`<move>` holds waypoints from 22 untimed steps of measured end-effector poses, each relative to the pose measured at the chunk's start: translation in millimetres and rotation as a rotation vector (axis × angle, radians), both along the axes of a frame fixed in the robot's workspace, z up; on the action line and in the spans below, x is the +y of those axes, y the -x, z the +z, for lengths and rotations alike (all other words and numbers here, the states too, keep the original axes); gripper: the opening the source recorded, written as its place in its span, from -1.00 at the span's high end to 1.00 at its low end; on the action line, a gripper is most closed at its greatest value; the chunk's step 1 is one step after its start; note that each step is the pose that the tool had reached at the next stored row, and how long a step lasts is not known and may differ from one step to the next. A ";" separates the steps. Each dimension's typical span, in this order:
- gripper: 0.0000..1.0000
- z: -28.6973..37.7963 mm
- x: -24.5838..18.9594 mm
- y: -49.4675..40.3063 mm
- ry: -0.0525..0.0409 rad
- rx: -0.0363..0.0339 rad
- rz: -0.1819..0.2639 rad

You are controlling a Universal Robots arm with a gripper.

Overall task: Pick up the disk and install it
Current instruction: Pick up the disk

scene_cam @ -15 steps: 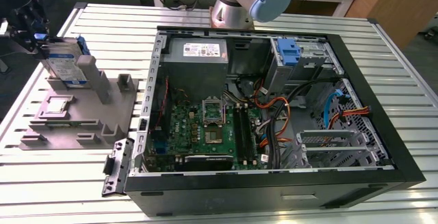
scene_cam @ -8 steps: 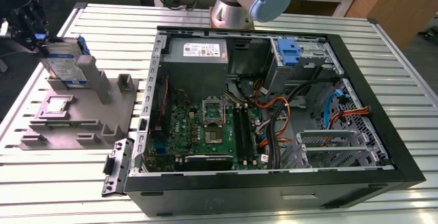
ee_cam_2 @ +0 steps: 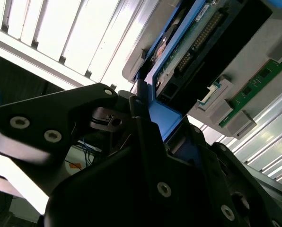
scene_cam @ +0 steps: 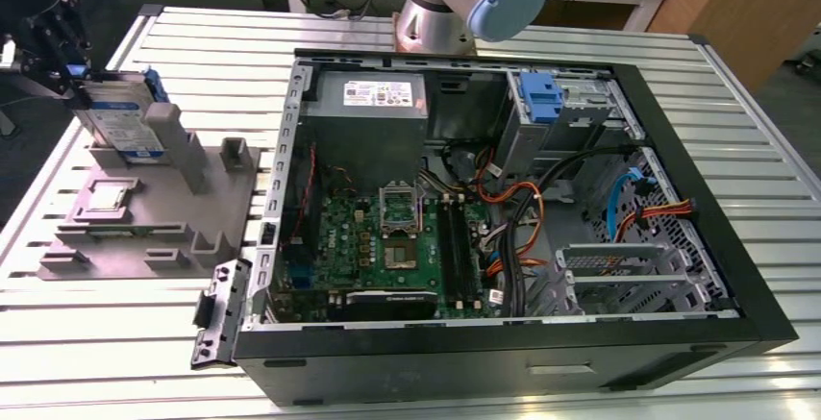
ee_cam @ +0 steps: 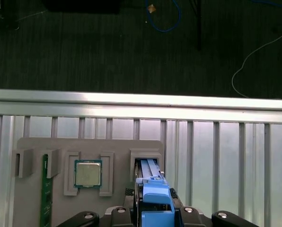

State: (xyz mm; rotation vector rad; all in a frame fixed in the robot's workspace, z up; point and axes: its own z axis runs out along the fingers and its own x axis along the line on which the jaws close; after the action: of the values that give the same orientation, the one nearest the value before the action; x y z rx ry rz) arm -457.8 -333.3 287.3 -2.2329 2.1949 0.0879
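Gripper [scene_cam: 62, 66]: jaws closed onto the blue carrier edge of the disk [scene_cam: 122, 117]. No gap to be seen between jaws and carrier in the second wrist view. Judged a firm hold.

Disk: directly beneath the gripper, gripped at its upper end. Stands on edge, long axis near vertical with a slight lean. Lower end down at a slot of the grey fixture plate [scene_cam: 141, 223], at the exterior view's left. Cannot tell whether that end rests in the slot or hangs just free of it.

Just beside the disk: grey upright post [scene_cam: 171, 136] of the fixture, on the side toward the case. Judged the nearest thing to catch on. In flat pockets along the plate: processor chip [ee_cam: 87, 173] and green memory stick [ee_cam: 45, 189].

Room: open above the fixture in the exterior view. Edge of the slatted metal table [scene_cam: 115, 362] near the fixture, on the side away from the case. Open computer case [scene_cam: 757, 324] well apart toward the exterior view's right, lying with its side off, boards and cables exposed.
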 end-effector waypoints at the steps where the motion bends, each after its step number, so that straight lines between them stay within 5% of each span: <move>1: 0.25 0.0 0.0 0.0 0.0001 0.0000 0.000; 22: 0.25 1.3 0.0 0.0 0.0004 0.0000 0.000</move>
State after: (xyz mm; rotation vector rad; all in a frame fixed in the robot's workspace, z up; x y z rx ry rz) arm -457.9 -333.3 288.6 -2.2331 2.1951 0.0874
